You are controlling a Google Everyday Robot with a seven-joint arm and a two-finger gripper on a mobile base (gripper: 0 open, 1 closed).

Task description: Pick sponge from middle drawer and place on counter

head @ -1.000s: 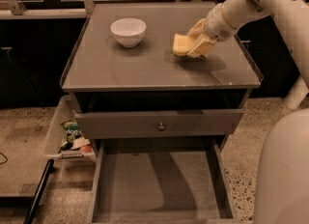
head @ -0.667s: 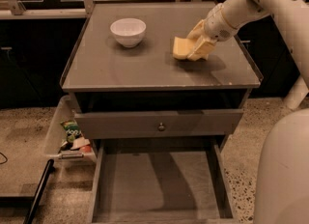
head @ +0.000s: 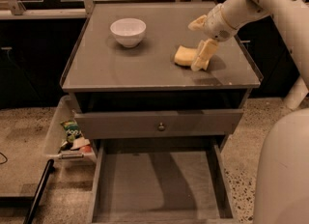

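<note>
The pale-yellow sponge [head: 184, 55] lies on the grey counter [head: 130, 66], right of the middle. My gripper [head: 200, 40] hovers just right of it and is open. One cream finger [head: 204, 55] rests against the sponge's right side, and the other finger [head: 198, 23] is raised clear behind it. The middle drawer [head: 159, 184] is pulled out at the bottom of the view, and its flat grey floor is bare.
A white bowl [head: 128, 31] stands on the counter's back left. A grey drawer front with a round knob [head: 159, 124] sits slightly out above the open drawer. A clear bin of snack packets [head: 67, 138] is on the floor to the left. My white base [head: 285, 170] fills the lower right.
The gripper's fingers have spread apart and let go of the sponge, which now rests on the counter. The arm has stayed roughly in place.
</note>
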